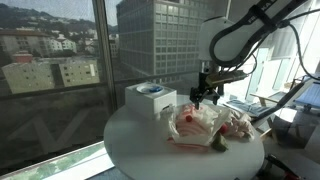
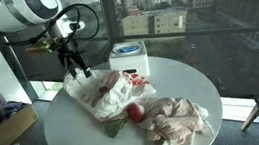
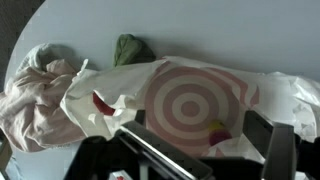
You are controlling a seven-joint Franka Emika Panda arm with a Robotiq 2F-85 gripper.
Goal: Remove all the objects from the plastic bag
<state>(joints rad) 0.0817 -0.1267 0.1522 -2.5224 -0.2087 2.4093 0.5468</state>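
The plastic bag [image 3: 190, 95], thin wrinkled whitish film printed with red rings, lies flat on the round white table in both exterior views [image 1: 200, 125] [image 2: 104, 91]. My gripper [image 3: 200, 150] hangs open just above it, empty, its dark fingers [image 3: 265, 140] on either side of the ring print; it also shows in both exterior views [image 1: 205, 95] [image 2: 73, 65]. A small yellow-red piece [image 3: 215, 130] shows through the film between the fingers. A dark green piece [image 3: 132, 48] lies at the bag's edge. A round red piece [image 2: 135, 112] sits on the table beside the bag.
A crumpled pale pinkish cloth [image 2: 176, 122] [image 3: 35, 95] lies next to the bag. A white square box [image 1: 150, 98] [image 2: 127, 55] with something blue on top stands at the table's window side. The table edge [image 1: 120, 150] shows at the left of the wrist view.
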